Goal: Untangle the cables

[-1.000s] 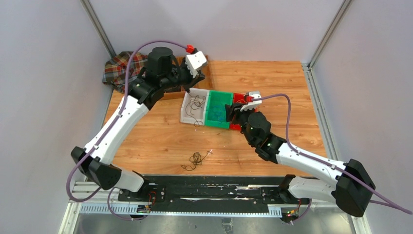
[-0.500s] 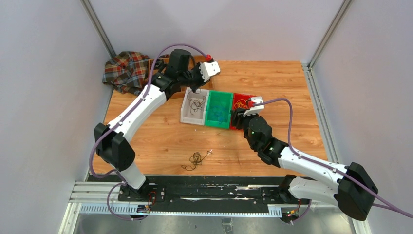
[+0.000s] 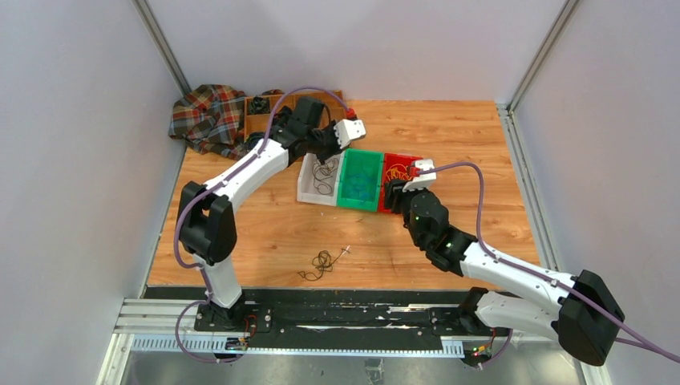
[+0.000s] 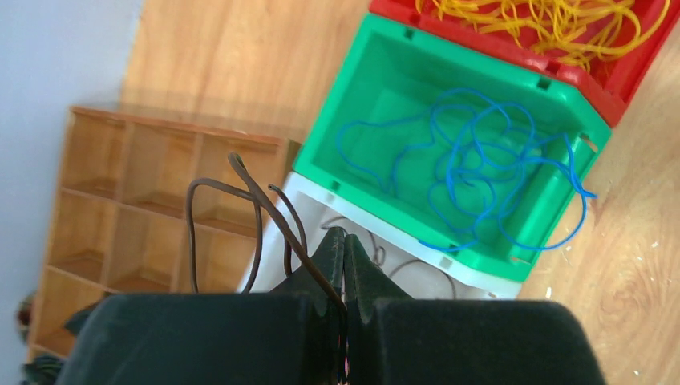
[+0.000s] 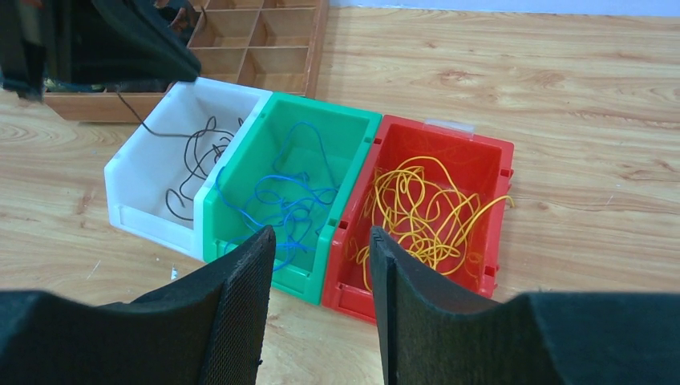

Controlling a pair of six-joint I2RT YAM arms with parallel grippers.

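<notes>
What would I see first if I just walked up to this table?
Three bright bins sit side by side mid-table: a white bin with black wires, a green bin with blue wires, a red bin with yellow wires. Above the white one, the left gripper pinches a dark wire.

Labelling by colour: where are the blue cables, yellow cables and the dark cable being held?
blue cables (image 5: 293, 200), right wrist view, tangle middle.
yellow cables (image 5: 417, 210), right wrist view, tangle middle.
dark cable (image 4: 258, 200), left wrist view, raised loop.

A robotics lab cell: white wall panels (image 3: 361, 44), aluminium posts (image 3: 163, 44), a wooden table (image 3: 265, 233).
</notes>
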